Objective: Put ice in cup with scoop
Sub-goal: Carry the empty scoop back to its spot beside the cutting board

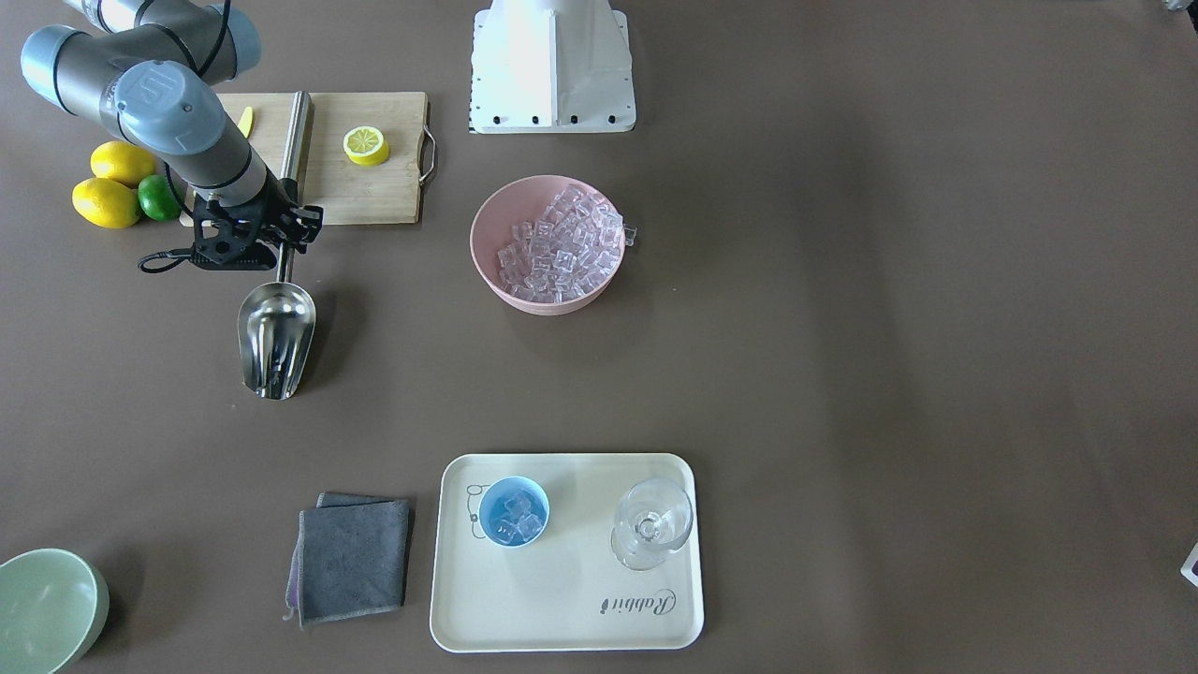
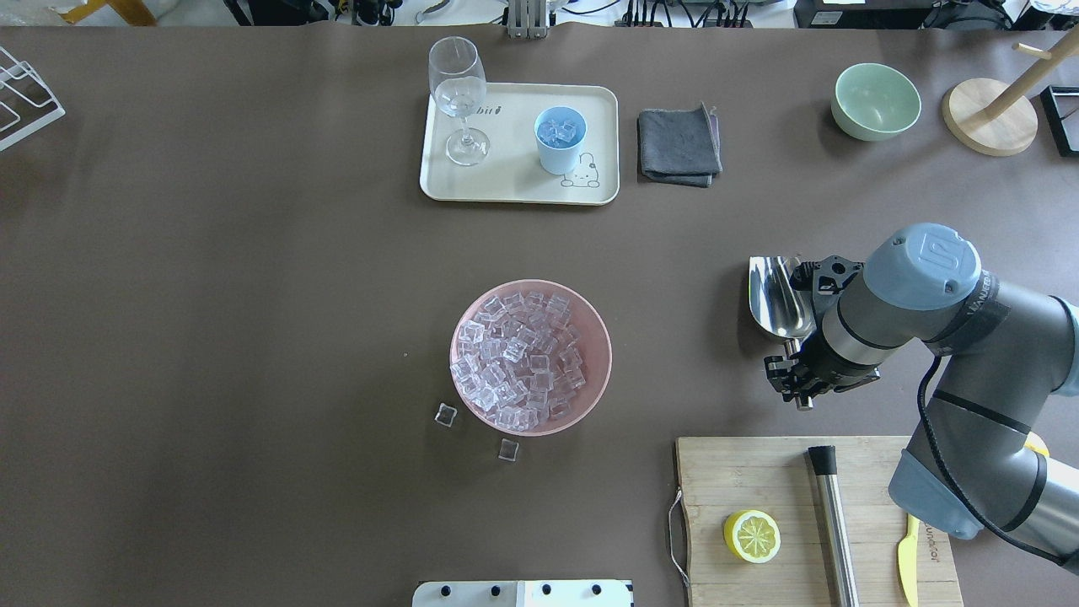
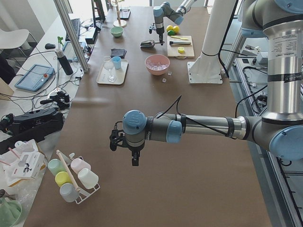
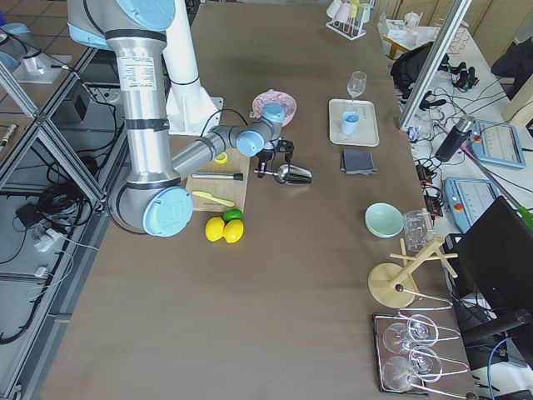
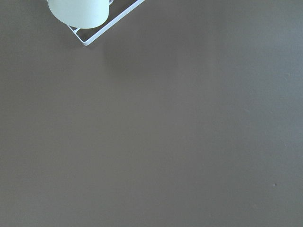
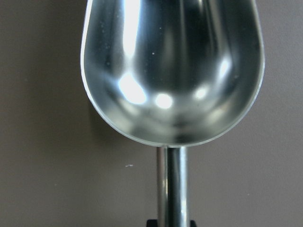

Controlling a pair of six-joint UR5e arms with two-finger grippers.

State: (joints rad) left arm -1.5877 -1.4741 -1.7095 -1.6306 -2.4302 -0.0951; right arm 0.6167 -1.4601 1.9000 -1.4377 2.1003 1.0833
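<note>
My right gripper (image 1: 284, 245) (image 2: 797, 371) is shut on the thin rod handle of the steel scoop (image 1: 274, 342) (image 2: 780, 295). The trough (image 6: 173, 71) is empty and points away from the cutting board. Ice (image 1: 562, 245) (image 2: 523, 358) fills a pink bowl (image 1: 487, 253) at mid-table. Two loose cubes (image 2: 445, 414) lie on the table beside the bowl. The light-blue cup (image 1: 513, 512) (image 2: 560, 135) stands on a cream tray (image 1: 562, 608) and holds a few cubes. My left gripper (image 3: 135, 158) hangs over bare table far off; I cannot tell whether it is open or shut.
A stemmed glass (image 1: 652, 522) shares the tray. A folded grey cloth (image 1: 351, 559) and a pale green bowl (image 1: 42, 608) lie to its side. Behind the scoop is a wooden cutting board (image 1: 374, 197) with a lemon half (image 1: 366, 145); whole lemons (image 1: 108, 201) sit nearby.
</note>
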